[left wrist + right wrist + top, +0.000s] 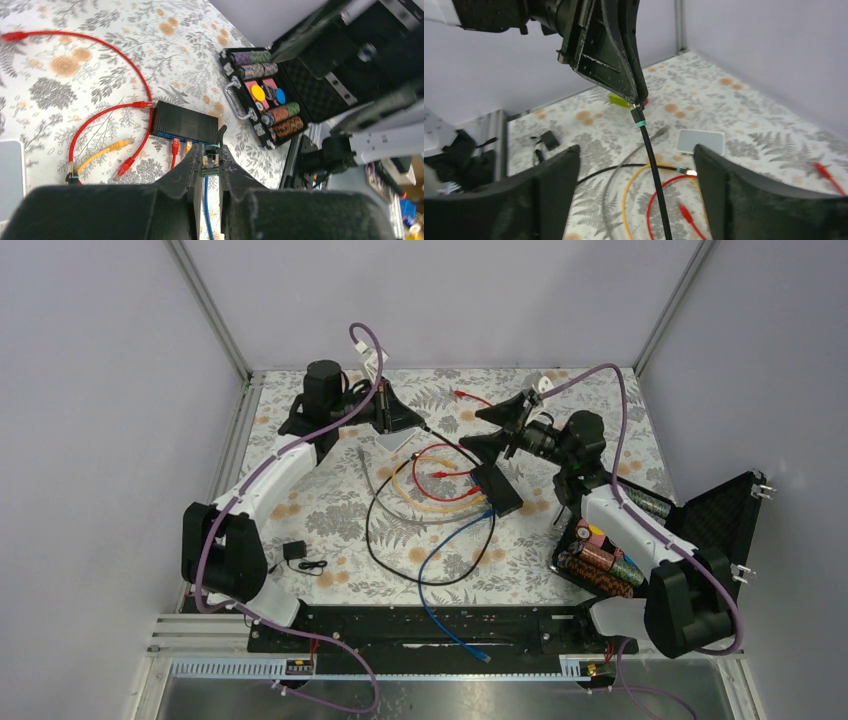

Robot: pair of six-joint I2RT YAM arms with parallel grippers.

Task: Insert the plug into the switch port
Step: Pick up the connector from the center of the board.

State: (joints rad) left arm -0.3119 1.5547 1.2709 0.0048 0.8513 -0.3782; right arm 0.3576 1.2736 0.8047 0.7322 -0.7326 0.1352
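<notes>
In the top view, my left gripper [420, 426] hangs over the far middle of the table [330, 510], just beyond a white box [395, 440]. My right gripper [480, 430] sits to its right, facing it with jaws spread. The switch [497, 488] lies flat just near of the right gripper, right of centre, among a red cable [430, 455], a yellow cable [430, 505], a black cable [368, 525] and a blue cable [430, 585]. An open chip case [600, 560] is at the near right.

From the left wrist, my fingers [187, 170] are pinched tight on the plug [211, 162]. It is up in the air, apart from the switch. The switch's blue-edged port side [182, 136] faces me, and a red and a yellow lead end at it.

From the right wrist, my own fingers [549, 200] stand wide with nothing gripped. Ahead, the left gripper clamps the black cable's end, and the cable drops to the table left of the white box.
</notes>
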